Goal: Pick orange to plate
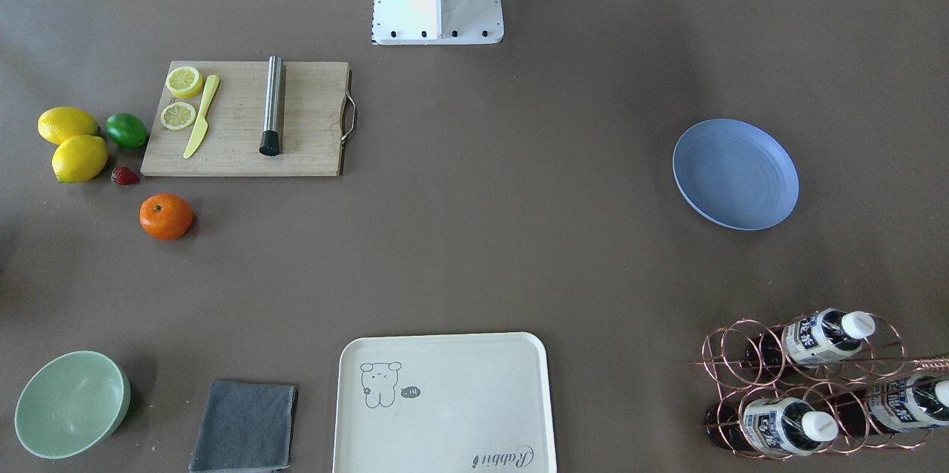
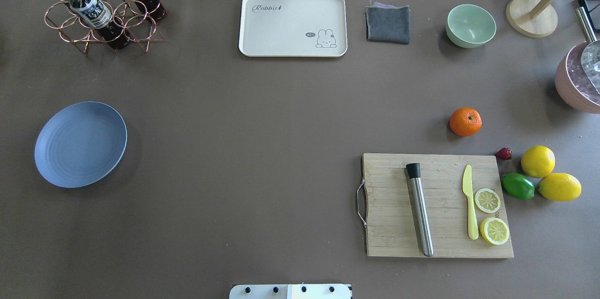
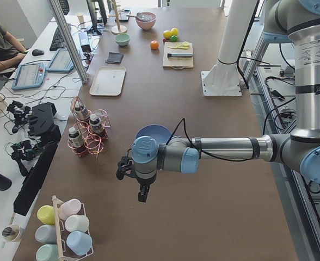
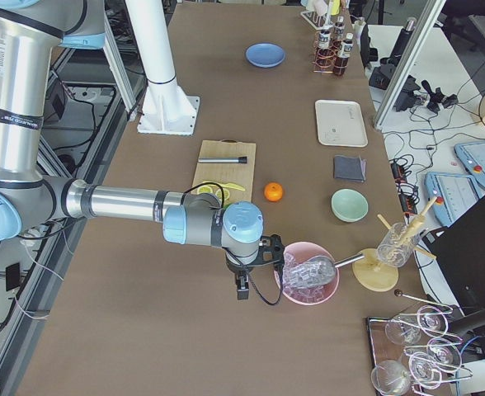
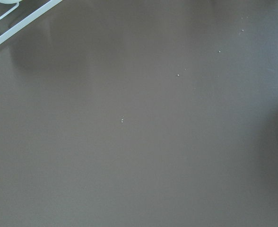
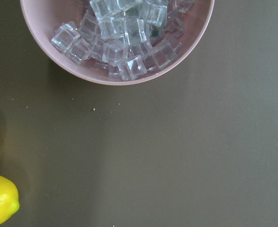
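Two grips empty: left tool [image 3: 142,196], right tool [image 4: 242,289] | pink bowl [image 6: 37,26]: ice cubes [image 6: 125,35] | orange [image 2: 465,121]: table [image 2: 281,149]

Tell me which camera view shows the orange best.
The exterior front-facing view: the orange appears large, sharp and unobstructed, with its dark stem dimple visible. The overhead exterior view shows it almost as well, from straight above. Both side views show it only small. Neither wrist view shows it at all.
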`<state>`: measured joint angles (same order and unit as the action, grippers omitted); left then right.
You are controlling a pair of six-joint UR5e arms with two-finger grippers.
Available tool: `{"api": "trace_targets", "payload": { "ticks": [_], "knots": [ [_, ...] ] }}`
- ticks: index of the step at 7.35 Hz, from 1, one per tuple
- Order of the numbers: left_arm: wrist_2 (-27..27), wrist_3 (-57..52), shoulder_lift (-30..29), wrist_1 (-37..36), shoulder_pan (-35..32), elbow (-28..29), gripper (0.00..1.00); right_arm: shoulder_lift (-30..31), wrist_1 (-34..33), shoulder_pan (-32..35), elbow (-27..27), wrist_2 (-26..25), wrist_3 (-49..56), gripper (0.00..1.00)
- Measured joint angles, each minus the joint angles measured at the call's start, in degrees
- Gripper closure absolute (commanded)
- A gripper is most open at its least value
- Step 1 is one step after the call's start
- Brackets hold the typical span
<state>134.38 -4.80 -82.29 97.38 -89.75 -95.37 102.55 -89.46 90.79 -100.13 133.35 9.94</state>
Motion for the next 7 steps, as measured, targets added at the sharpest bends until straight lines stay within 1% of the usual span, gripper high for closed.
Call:
{"api": "trace_targets", "payload": {
  "ticks": [5, 7],
  "knots": [
    [-0.02, -0.06, -0.06, -0.08, 0.02, -0.58, 0.02, 0.01, -0.09, -0.13, 0.06, 0.17, 0.00, 0.00],
    [-0.98, -0.06, -0.41, -0.12, 0.03, -0.48, 0.02, 0.01, -0.10, -0.17, 0.08, 0.25, 0.00, 0.00]
  ]
}}
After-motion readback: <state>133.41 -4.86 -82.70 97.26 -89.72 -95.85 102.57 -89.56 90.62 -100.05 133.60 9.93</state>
